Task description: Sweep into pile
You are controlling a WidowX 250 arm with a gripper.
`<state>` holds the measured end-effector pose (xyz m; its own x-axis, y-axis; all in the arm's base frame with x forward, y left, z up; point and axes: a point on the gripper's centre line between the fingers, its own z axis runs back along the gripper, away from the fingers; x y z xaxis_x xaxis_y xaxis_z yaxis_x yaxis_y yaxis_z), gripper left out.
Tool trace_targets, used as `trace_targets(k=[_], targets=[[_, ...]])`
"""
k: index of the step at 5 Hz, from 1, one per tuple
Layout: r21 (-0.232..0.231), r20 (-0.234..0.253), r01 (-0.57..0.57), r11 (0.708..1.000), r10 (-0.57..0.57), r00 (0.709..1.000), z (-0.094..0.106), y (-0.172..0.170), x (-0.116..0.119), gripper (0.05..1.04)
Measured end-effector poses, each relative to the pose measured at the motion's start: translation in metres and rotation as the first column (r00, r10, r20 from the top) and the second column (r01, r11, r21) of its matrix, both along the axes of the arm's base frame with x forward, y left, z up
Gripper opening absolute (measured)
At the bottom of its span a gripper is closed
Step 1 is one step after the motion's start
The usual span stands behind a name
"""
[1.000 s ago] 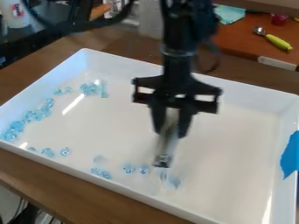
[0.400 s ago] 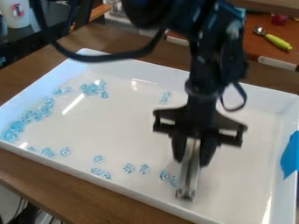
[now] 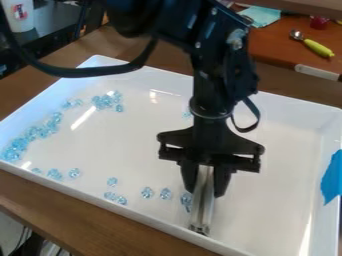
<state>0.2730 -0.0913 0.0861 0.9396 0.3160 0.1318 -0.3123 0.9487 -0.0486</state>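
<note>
Over the front middle of the white tray (image 3: 267, 210), the black gripper (image 3: 205, 193) points down, shut on a narrow silver tool (image 3: 202, 212). The tool's lower end is low in the tray by the front wall. Clear blue beads (image 3: 186, 199) lie just left of the tool, apparently against it or partly behind it. Leftward along the front are several more loose beads (image 3: 147, 192). A dense band of beads (image 3: 33, 132) follows the left side, and a cluster (image 3: 103, 101) lies toward the back left. Behind the arm, one bead group (image 3: 187, 114) is partly hidden.
Tray walls surround the beads, with blue tape (image 3: 332, 177) on the right wall. Behind the tray, a spoon with a yellow-green handle (image 3: 318, 48) and a teal cloth (image 3: 260, 16) lie on an orange-brown surface. A white cup (image 3: 18, 15) stands at the back left.
The gripper and tool first went right and toward the tray's front, then back a little to the left. The beads beside the tool have shifted slightly left.
</note>
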Motion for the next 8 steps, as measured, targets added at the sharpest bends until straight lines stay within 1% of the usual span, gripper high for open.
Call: trace_targets(k=[1, 2, 3, 4, 5, 6, 7, 8], targets=[[-0.006, -0.012, -0.002, 1.000, 0.002, 1.000, 0.007, 0.022, 0.001, 0.372], [0.016, -0.036, 0.015, 1.000, -0.014, 0.999, 0.001, 0.045, -0.002, 0.372], [0.042, -0.010, 0.044, 0.998, -0.043, 0.999, -0.003, 0.067, -0.004, 0.372], [0.071, 0.046, 0.052, 0.996, -0.055, 0.997, -0.004, 0.074, -0.007, 0.372], [0.089, 0.049, 0.092, 0.992, -0.097, 0.994, -0.005, 0.087, -0.011, 0.372], [0.086, 0.019, 0.090, 0.992, -0.091, 0.996, -0.004, 0.107, -0.016, 0.372], [0.093, -0.007, 0.105, 0.990, -0.105, 0.994, -0.004, 0.129, -0.021, 0.372], [0.125, -0.020, 0.132, 0.983, -0.131, 0.991, -0.004, 0.146, -0.023, 0.372]])
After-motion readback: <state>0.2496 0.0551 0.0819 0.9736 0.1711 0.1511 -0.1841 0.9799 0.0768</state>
